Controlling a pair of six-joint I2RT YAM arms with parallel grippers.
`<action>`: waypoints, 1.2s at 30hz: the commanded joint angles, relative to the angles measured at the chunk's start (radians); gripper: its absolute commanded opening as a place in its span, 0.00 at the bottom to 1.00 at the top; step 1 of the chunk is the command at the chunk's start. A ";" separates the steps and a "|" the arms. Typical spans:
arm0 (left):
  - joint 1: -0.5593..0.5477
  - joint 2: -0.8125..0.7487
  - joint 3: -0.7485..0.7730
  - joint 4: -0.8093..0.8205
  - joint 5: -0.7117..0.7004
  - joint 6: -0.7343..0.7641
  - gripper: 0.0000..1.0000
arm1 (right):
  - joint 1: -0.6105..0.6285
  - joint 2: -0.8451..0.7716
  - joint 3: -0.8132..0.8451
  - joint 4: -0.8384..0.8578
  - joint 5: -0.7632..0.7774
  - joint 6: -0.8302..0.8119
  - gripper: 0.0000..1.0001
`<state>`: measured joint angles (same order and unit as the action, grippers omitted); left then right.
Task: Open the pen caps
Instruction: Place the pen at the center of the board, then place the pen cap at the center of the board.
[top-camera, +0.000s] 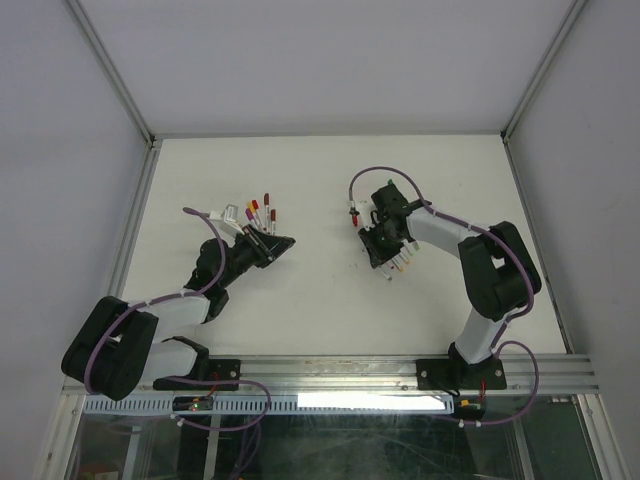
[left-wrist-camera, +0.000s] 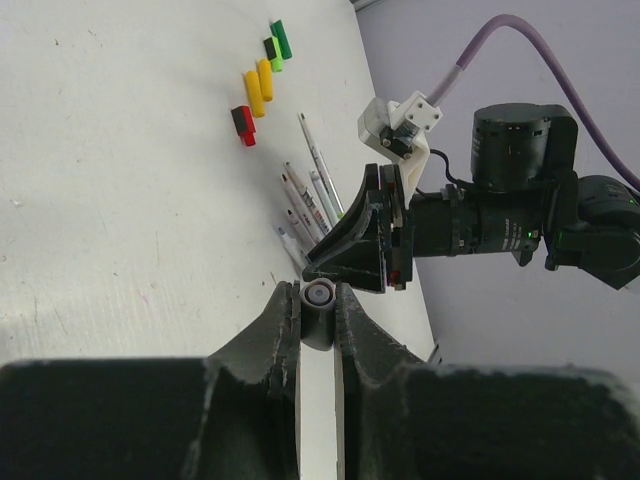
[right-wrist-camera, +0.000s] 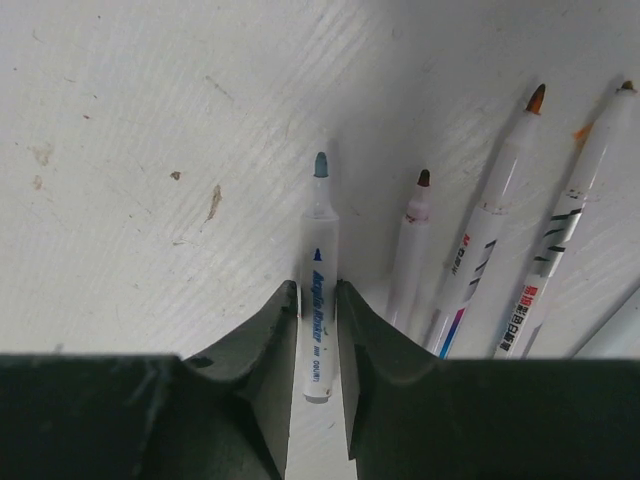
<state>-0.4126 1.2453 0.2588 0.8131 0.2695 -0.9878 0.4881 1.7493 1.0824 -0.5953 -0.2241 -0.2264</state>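
We see the left gripper (left-wrist-camera: 317, 292) pinching a short grey stub (left-wrist-camera: 318, 320) seen end-on; we cannot tell if it is a cap or a barrel end. The right gripper (right-wrist-camera: 318, 300) is opening around an uncapped blue-tipped pen (right-wrist-camera: 320, 235), whose rear end shows between the fingers. The bare pens (right-wrist-camera: 480, 250) beside it are cut off below. Red, yellow and green pen caps (left-wrist-camera: 255, 92) lie loose on the table (left-wrist-camera: 120, 200), near the right gripper.

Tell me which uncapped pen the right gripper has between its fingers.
The blue-tipped pen, leftmost in the right wrist view: the right gripper is opening around its barrel, while the other pens lie free beside it.
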 joint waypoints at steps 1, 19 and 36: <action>-0.016 0.002 0.031 0.063 0.001 -0.006 0.00 | 0.005 0.014 0.012 0.026 0.041 0.006 0.26; -0.075 -0.020 0.051 0.009 -0.049 0.024 0.00 | 0.006 -0.115 0.017 0.049 0.018 -0.017 0.40; -0.340 0.226 0.278 -0.263 -0.402 0.045 0.00 | -0.042 -0.293 0.003 0.028 -0.150 -0.114 0.45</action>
<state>-0.7097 1.4063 0.4477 0.6193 -0.0242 -0.9630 0.4675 1.5234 1.0828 -0.5804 -0.3046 -0.3042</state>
